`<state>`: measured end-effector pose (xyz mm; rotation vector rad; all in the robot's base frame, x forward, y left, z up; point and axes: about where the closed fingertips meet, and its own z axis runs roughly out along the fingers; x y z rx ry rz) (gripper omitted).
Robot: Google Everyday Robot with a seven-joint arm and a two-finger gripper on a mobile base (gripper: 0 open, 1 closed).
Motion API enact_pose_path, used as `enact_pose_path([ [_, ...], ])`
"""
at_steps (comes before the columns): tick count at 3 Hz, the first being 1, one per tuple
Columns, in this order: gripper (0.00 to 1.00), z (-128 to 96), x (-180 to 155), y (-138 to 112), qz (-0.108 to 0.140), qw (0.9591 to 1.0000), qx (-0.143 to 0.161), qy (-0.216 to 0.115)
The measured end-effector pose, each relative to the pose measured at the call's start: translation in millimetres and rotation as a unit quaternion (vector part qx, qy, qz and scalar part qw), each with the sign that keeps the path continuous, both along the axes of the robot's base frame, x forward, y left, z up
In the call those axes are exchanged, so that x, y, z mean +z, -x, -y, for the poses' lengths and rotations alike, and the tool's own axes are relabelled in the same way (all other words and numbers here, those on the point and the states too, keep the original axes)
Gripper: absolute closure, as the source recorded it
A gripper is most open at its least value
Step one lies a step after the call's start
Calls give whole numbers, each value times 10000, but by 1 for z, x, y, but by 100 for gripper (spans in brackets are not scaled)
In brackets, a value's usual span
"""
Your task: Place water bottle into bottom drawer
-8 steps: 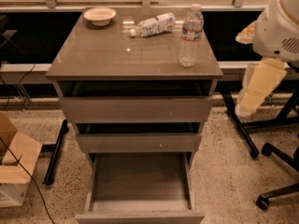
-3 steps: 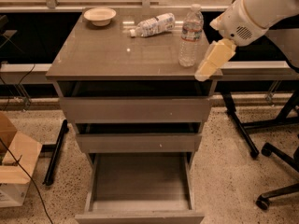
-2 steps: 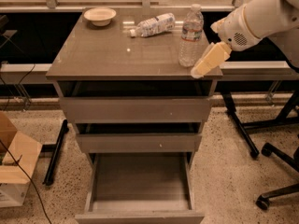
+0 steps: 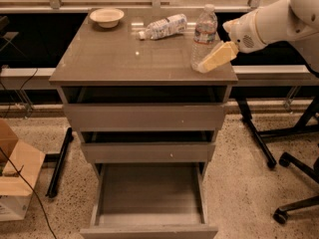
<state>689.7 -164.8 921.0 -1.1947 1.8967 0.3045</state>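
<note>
While the gripper (image 4: pixel 206 65), wide open, sits just right of the upright water bottle (image 4: pixel 204 33) on the tabletop (image 4: pixel 119 59), a glancing push could topple it.

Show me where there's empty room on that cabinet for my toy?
The cabinet top is bare from the bowl and the lying bottle to its near edge. The open bottom drawer is bare too. Crowded: the right edge, gripper beside the water bottle.
</note>
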Motion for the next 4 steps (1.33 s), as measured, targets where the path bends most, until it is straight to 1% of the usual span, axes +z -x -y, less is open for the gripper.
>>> enact_pose_path([
  [1,0,7,-3,-26,135,9992,-52,-376],
  [2,0,5,-4,-48,181,9979,3,-627],
  [3,23,-20,-1,-63,217,9961,412,-747],
  [4,46,-37,1,-66,219,9946,657,-775],
])
